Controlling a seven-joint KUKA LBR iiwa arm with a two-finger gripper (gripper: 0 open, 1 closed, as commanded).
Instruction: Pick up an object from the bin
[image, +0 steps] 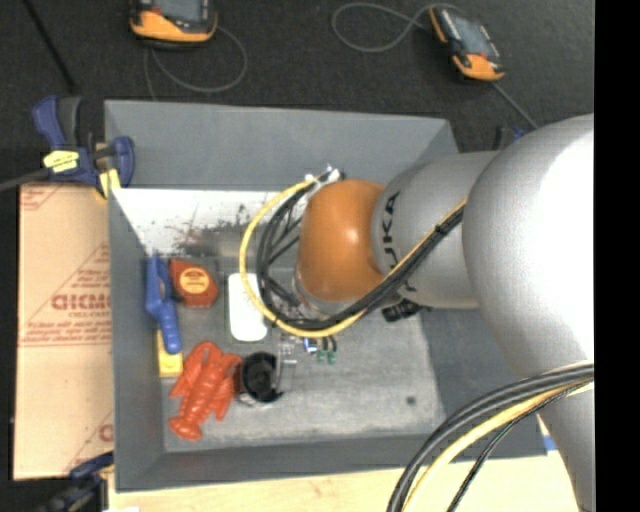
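While the arm reaches in from the right, its gripper hangs low toward the near left of the bin, just beside a small black round thing. Left of that lies an orange lobster toy, and a white oblong piece lies a little farther back. Whether the gripper is released or clenched cannot be told.

small black round thing, maybe a cap or a reel, hard to tell. sits on the bin floor at about 7 o'clock from the bin's centre. orange-red lobster toy right against it at 9 o'clock, gripper just beside it at 2 o'clock.
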